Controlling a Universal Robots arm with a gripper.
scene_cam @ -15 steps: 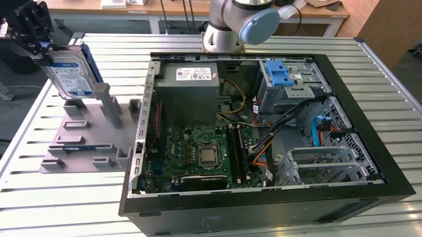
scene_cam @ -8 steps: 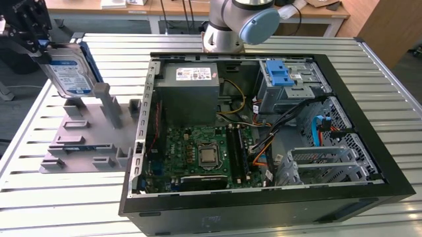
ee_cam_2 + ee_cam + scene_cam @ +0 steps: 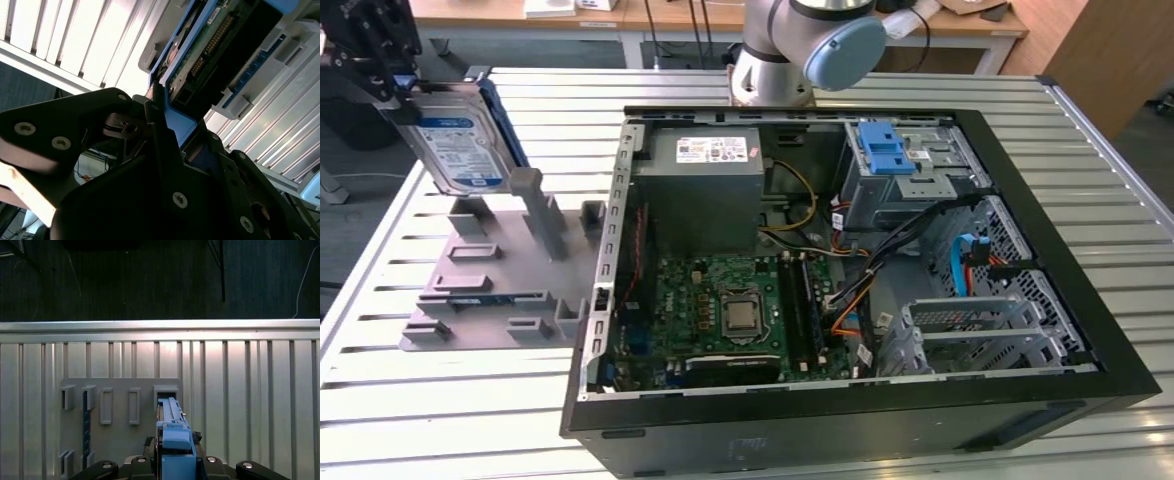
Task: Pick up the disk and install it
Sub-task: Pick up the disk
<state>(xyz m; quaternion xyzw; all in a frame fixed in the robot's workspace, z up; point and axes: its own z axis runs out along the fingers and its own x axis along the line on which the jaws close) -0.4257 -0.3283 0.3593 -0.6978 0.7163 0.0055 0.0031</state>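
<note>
Disk (image 3: 454,140) sits at the exterior view's far left, above the slatted metal table (image 3: 454,400) and well apart from the open computer case (image 3: 854,420). Label face is visible and the blue carrier frames its edges. It is tilted, not flat.

Gripper (image 3: 394,90) is black and is pinching the disk at its upper end. In the second wrist view the fingers (image 3: 160,135) press against the blue carrier, with the disk's circuit-board side (image 3: 210,50) running away from them.

Grey holder fixture (image 3: 494,270) lies on the table directly under the disk. The disk's lower corner is near one of its upright posts (image 3: 527,195); contact cannot be told.

In the first wrist view the disk (image 3: 172,435) is edge-on, over the fixture plate (image 3: 120,435).

Inside the case:
- grey power supply (image 3: 707,190)
- green motherboard (image 3: 734,310)
- drive cage with blue latch (image 3: 887,160) at the far corner

Arm base (image 3: 781,60) stands behind the case.
</note>
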